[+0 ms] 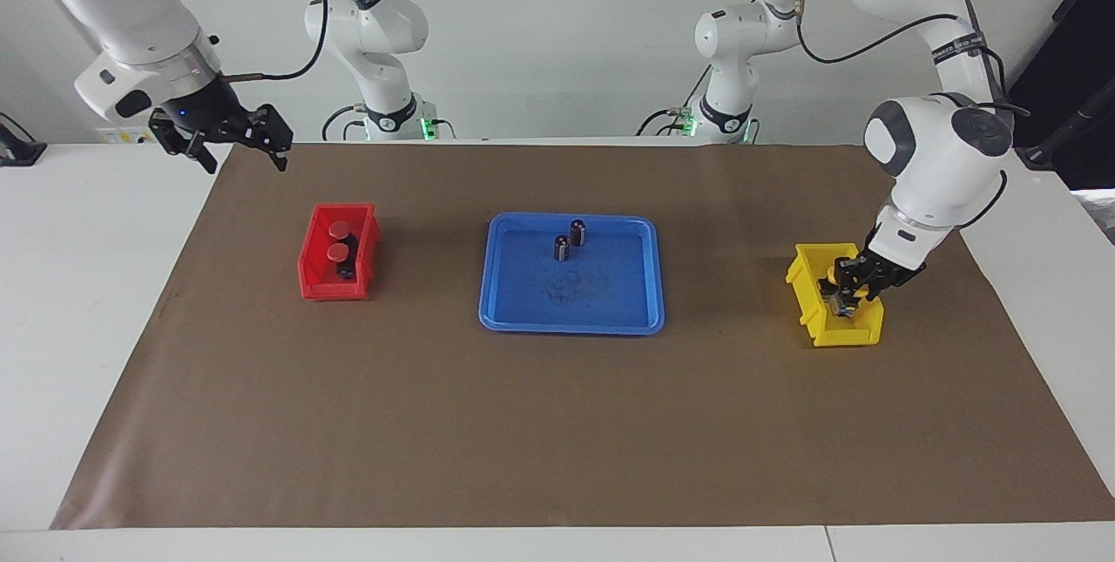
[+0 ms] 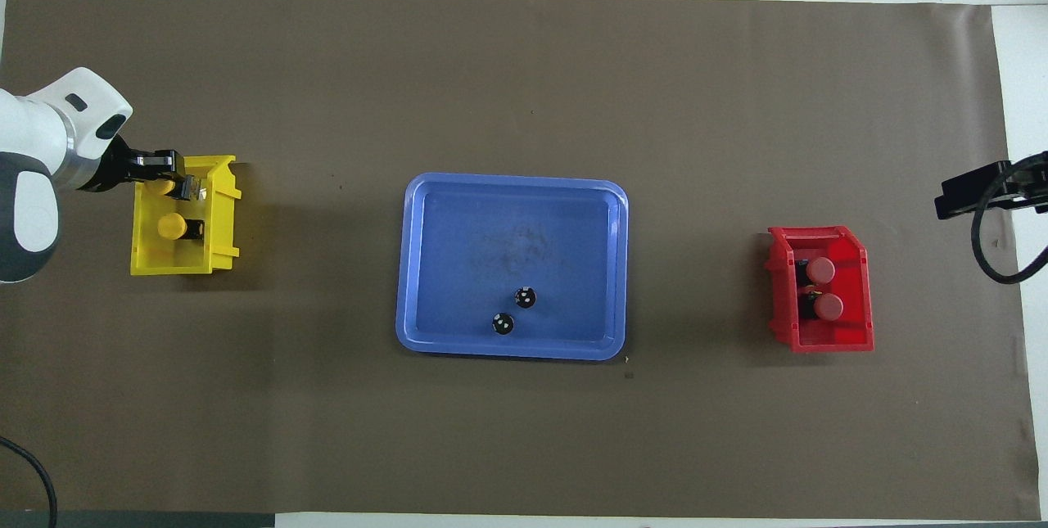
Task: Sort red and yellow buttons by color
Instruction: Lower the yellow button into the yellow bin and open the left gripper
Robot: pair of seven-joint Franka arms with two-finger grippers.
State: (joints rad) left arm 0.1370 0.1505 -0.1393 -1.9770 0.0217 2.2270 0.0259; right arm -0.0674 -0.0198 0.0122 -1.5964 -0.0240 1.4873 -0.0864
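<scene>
Facing view: the left gripper, fingers closed on a yellow button, is lowered into the yellow bin; the right gripper, jaws spread and empty, hangs above the table's edge, apart from the red bin holding two red buttons. Overhead view: the held button sits just beside a second yellow button, which is nearer the robots; two dark cylinders stand in the blue tray.
</scene>
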